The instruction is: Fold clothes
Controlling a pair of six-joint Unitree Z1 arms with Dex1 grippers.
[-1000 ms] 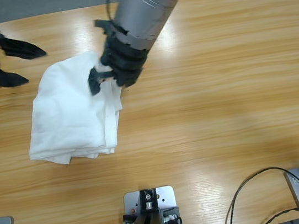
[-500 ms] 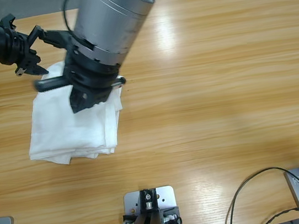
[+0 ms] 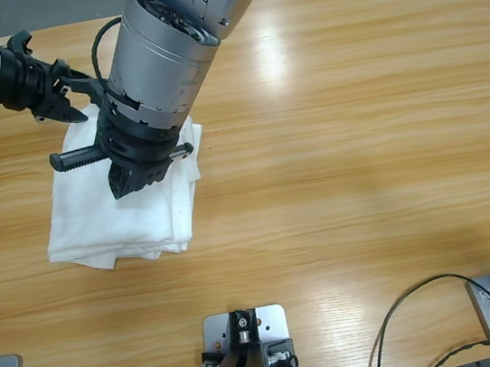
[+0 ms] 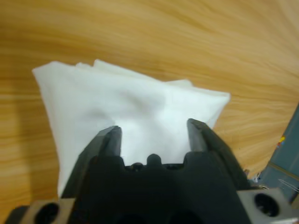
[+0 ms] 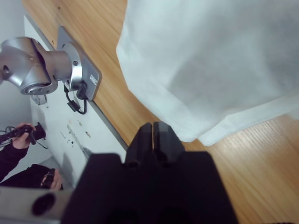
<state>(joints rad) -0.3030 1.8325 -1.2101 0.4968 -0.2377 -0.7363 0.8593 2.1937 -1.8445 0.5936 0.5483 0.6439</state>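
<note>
Risk is a snag: folded T-shirt (image 3: 113, 220) lies on table (image 3: 356, 131) right under right gripper (image 3: 64, 160), jaws clenched on nothing, & just ahead of left gripper (image 3: 82, 97), jaws apart & empty, so either tip dragging thru top layer prob pulls fold open.

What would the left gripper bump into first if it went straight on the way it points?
Most likely the folded white T-shirt. It lies directly ahead of the left gripper, in line with its open jaws. How close it is remains hard to judge.
</note>
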